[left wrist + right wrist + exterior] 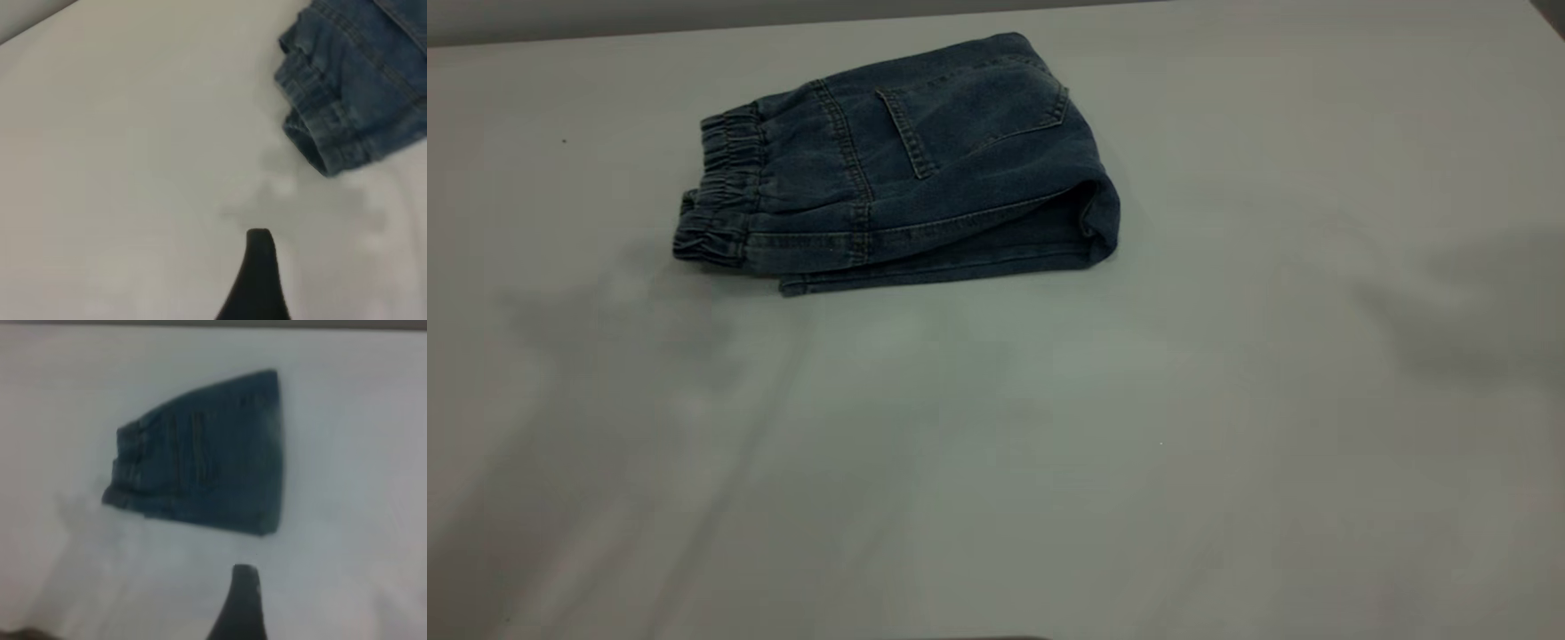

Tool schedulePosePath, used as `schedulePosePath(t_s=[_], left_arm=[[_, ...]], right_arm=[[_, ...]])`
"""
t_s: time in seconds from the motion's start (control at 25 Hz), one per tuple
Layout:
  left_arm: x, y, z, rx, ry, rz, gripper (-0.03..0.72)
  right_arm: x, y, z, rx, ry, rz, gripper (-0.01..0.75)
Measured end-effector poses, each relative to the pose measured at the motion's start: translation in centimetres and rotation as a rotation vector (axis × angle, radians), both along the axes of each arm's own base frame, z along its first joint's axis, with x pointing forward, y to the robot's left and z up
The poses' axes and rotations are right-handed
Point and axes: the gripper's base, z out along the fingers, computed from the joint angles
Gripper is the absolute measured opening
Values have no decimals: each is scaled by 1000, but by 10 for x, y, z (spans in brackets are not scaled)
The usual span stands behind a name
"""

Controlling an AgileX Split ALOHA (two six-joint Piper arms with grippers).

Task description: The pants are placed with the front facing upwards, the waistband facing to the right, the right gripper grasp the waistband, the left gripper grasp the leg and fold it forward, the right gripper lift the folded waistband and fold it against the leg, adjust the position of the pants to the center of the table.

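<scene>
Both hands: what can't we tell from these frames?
- Left hand: left wrist view shows one finger only, the rest cut by the edge; open or shut unknown.
- Right hand: same in the right wrist view.
- Exterior view: neither hand in frame, only the folded pants.

1. My work surface is the table, white, smooth and flat.
2. The pants lie folded directly on it, a pocket facing up.
3. The waistband is at the bundle's left end, also on the table.
</scene>
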Motion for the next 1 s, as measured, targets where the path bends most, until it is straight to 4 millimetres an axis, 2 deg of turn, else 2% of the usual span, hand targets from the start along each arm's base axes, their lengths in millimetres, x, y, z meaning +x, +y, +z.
schedulePosePath(t_s=[0.2, 0.36, 0.48, 0.76, 0.92, 1.0], left_arm=[[-53, 16, 6, -52, -28, -10, 577], [-95, 26, -1, -115, -26, -26, 577], [-126, 31, -18, -173, 2, -42, 577], [-188, 53, -60, -189, -8, -49, 577], [-217, 63, -79, -204, -52, -54, 577], [-225, 66, -87, -207, -65, -55, 577]], right_arm=[[-61, -1, -9, 1, -12, -1, 575], [-109, -3, -21, 1, -35, -1, 575], [-141, -3, -35, 2, -53, -2, 575], [-207, -8, -74, -50, -135, -4, 575], [-234, -15, -101, -116, -183, -32, 575], [-242, -18, -114, -150, -189, -47, 575]])
